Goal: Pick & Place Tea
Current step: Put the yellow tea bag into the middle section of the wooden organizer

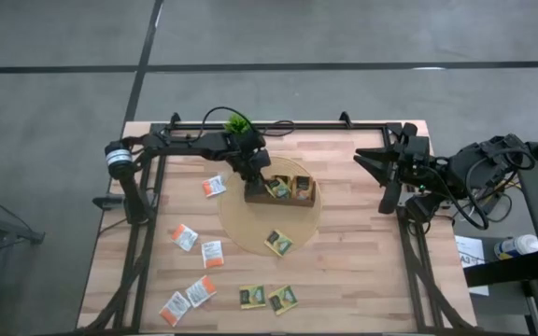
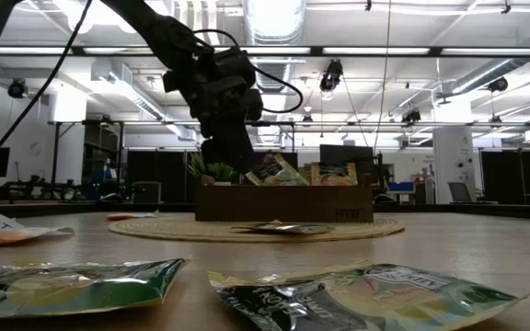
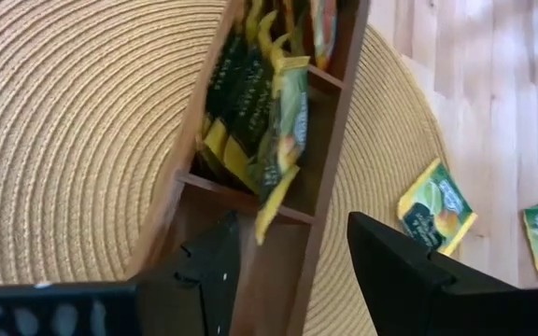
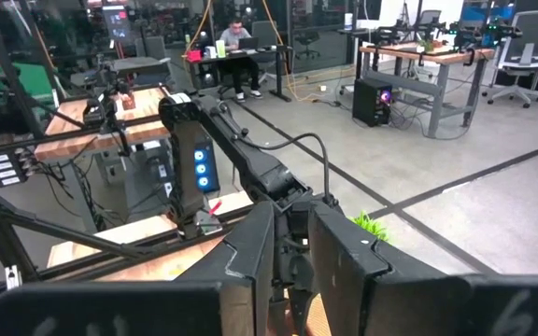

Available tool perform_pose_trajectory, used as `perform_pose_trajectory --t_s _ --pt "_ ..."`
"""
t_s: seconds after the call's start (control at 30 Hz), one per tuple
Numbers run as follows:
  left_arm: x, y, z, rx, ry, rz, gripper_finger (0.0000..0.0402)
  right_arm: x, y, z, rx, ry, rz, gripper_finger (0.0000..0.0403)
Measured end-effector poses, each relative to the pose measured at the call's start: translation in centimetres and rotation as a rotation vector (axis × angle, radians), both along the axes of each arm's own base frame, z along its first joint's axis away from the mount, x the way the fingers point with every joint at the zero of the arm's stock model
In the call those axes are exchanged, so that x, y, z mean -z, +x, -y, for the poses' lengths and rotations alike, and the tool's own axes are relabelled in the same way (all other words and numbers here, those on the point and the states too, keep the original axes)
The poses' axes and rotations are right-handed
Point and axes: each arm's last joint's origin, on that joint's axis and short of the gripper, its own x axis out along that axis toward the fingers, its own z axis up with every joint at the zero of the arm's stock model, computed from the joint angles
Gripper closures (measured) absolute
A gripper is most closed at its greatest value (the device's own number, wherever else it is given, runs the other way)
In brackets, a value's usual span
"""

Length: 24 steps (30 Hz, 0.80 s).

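The left gripper hovered at frame centre over the tray's left end, jaws partly open and empty. Green sachets stood in the tray; others lay scattered lower left, one on the round mat. A plant stood behind. The right gripper waited at right, jaws narrow, empty.

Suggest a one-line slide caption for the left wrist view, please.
Open left gripper hovering over the wooden tray, green-and-yellow tea sachets filed in one compartment.
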Motion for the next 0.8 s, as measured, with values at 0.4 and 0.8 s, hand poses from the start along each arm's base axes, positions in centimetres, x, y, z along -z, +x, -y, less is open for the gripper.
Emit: perform_pose_trajectory --t_s 0.4,0.8 --pt "0.68 0.46 -0.14 -0.033 -0.006 -0.007 0.0212 0.0 0.0 0.0 0.0 0.0 0.0 0.0335" --pt "0.75 0.54 -0.02 -0.029 -0.019 -0.008 0.0321 0.0 0.0 0.0 -0.001 -0.007 -0.003 0.0335"
